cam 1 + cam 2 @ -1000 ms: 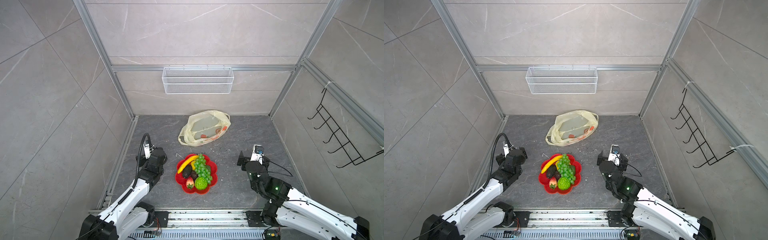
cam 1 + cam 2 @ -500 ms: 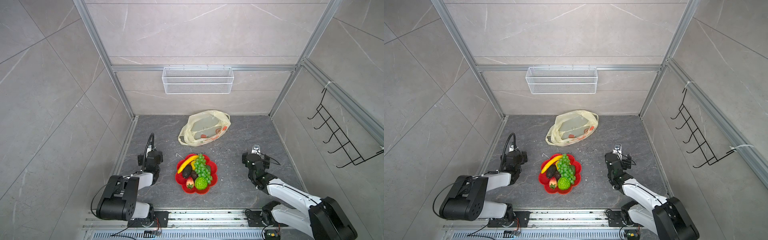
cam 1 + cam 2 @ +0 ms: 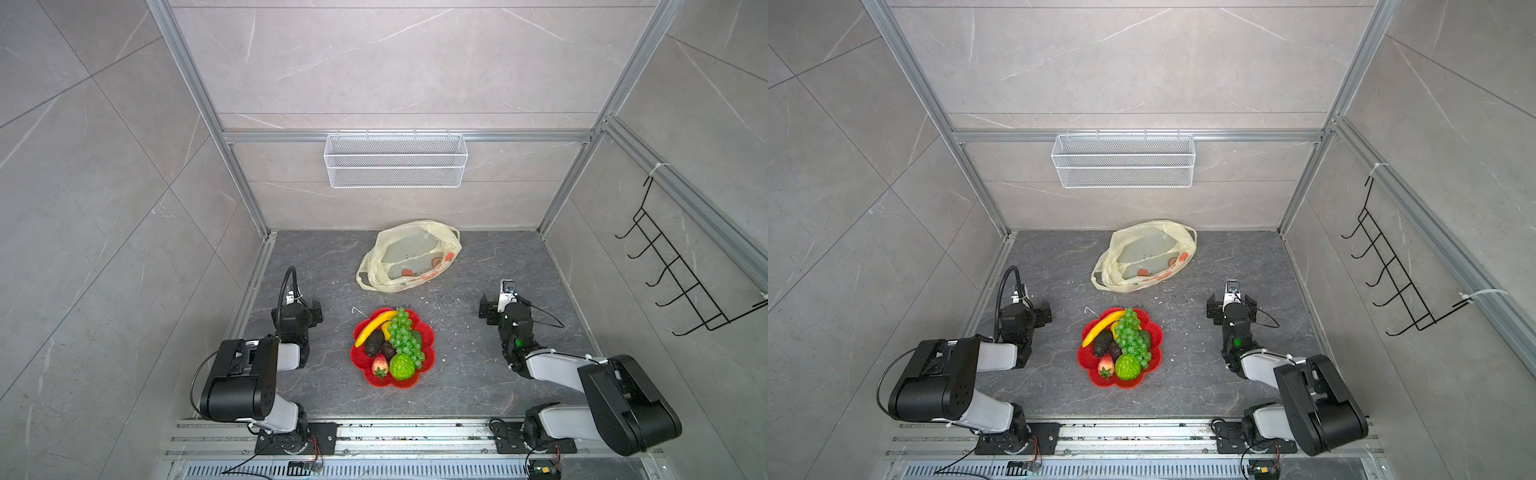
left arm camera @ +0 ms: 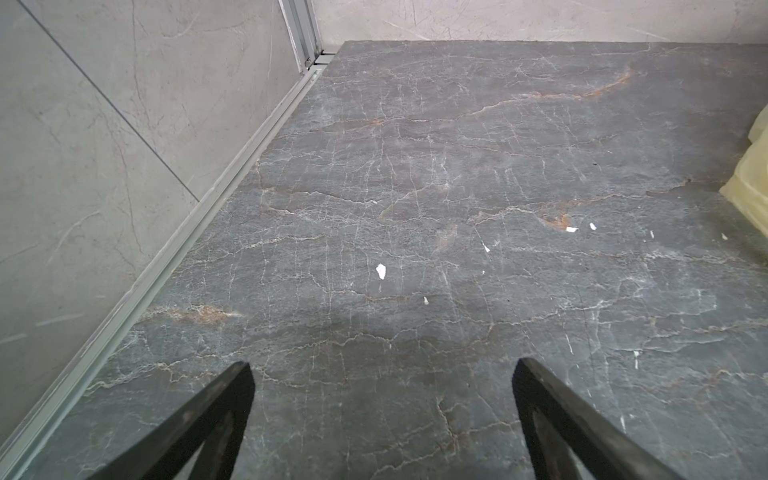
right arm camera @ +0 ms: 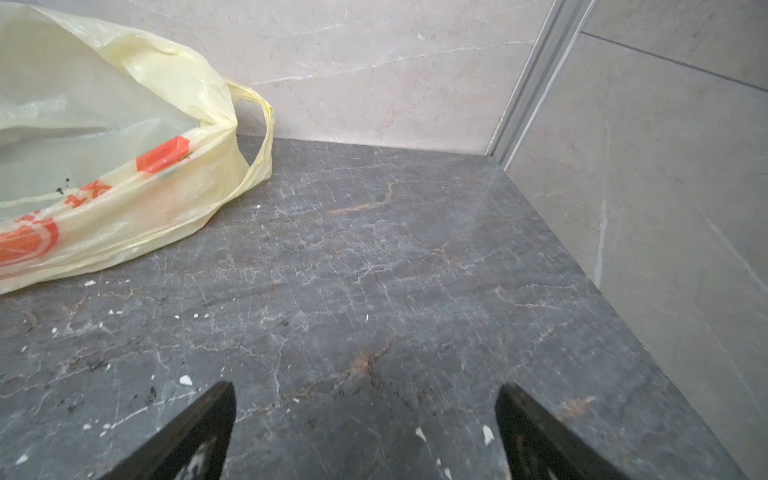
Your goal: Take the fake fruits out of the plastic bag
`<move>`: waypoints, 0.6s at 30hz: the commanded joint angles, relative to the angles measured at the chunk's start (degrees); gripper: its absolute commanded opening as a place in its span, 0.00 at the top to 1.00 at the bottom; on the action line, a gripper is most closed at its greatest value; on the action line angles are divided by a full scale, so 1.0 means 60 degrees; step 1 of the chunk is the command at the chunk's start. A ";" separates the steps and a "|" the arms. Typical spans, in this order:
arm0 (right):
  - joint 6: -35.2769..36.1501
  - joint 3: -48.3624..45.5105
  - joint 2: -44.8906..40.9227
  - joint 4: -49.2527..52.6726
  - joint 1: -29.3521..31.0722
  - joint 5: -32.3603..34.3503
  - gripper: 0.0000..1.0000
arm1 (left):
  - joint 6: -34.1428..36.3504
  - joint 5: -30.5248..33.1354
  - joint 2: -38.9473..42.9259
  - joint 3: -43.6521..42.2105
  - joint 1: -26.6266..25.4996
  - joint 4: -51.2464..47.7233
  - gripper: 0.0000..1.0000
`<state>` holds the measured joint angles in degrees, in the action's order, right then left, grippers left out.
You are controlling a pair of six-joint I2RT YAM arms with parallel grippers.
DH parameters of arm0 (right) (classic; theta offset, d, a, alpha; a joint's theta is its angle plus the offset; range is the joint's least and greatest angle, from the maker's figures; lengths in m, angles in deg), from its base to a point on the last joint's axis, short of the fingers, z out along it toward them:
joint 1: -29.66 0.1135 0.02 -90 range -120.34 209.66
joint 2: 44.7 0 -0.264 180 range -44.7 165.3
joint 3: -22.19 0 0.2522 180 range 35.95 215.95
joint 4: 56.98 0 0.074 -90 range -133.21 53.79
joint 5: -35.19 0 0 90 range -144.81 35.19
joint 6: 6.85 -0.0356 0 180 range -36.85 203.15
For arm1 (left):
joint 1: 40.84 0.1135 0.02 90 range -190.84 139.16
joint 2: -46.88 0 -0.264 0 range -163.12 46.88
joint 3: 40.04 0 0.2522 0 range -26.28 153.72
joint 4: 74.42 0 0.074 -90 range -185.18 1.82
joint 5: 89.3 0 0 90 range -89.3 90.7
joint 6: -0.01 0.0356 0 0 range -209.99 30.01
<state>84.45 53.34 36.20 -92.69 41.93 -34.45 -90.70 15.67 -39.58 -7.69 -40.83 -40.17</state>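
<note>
The fake fruits lie heaped on a red flower-shaped plate (image 3: 430,332) (image 3: 1156,332) in the middle of the dark stone floor. They are a banana (image 3: 374,326), green grapes (image 3: 405,336), two dark avocados (image 3: 374,343), a strawberry (image 3: 379,366) and a bumpy green ball (image 3: 402,366). The plastic bag (image 3: 409,257) (image 3: 1144,257) (image 5: 104,145) lies flat behind the plate near the back wall, and its red prints show. My left gripper (image 3: 305,307) (image 4: 382,370) is open over bare floor left of the plate. My right gripper (image 3: 1231,305) (image 5: 365,390) is open over bare floor to the right.
A white wire basket (image 3: 395,166) hangs on the back wall and a black hook rack (image 3: 685,282) on the right wall. White crumbs (image 4: 380,270) dot the floor. Both arms sit folded by the front rail (image 3: 415,432). Side walls stand close to each gripper.
Both arms have folded back and down toward the front rail, with their big elbow links now in view. The grippers stay open near the same spots. Fruits, plate and bag have not moved.
</note>
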 commanded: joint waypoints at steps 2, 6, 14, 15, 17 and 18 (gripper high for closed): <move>-0.0469 -0.0150 0.0693 -0.1153 -0.0903 -0.1364 0.00 | -0.0130 -0.0259 0.0097 0.0212 0.0032 0.0328 0.00; -0.0638 0.0337 0.0941 -0.0506 -0.1154 -0.1574 0.00 | -0.0124 -0.0250 0.0084 0.0205 0.0034 0.0345 0.00; -0.0732 0.0317 0.0984 -0.0595 -0.1262 -0.1445 0.00 | -0.0130 -0.0253 0.0068 0.0218 0.0035 0.0366 0.00; -0.0742 0.0325 0.0999 -0.0637 -0.1255 -0.1460 0.00 | -0.0117 -0.0252 0.0076 0.0214 0.0040 0.0370 0.00; -0.0740 0.0326 0.0989 -0.0602 -0.1254 -0.1460 0.00 | -0.0129 -0.0252 0.0079 0.0220 0.0036 0.0363 0.00; -0.0743 0.0317 0.0981 -0.0614 -0.1255 -0.1460 0.00 | -0.0131 -0.0250 0.0070 0.0212 0.0035 0.0370 0.00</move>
<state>81.19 54.43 41.95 -95.81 34.50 -42.67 -90.70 15.08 -39.58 -7.69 -40.80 -40.17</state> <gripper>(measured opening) 0.998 0.998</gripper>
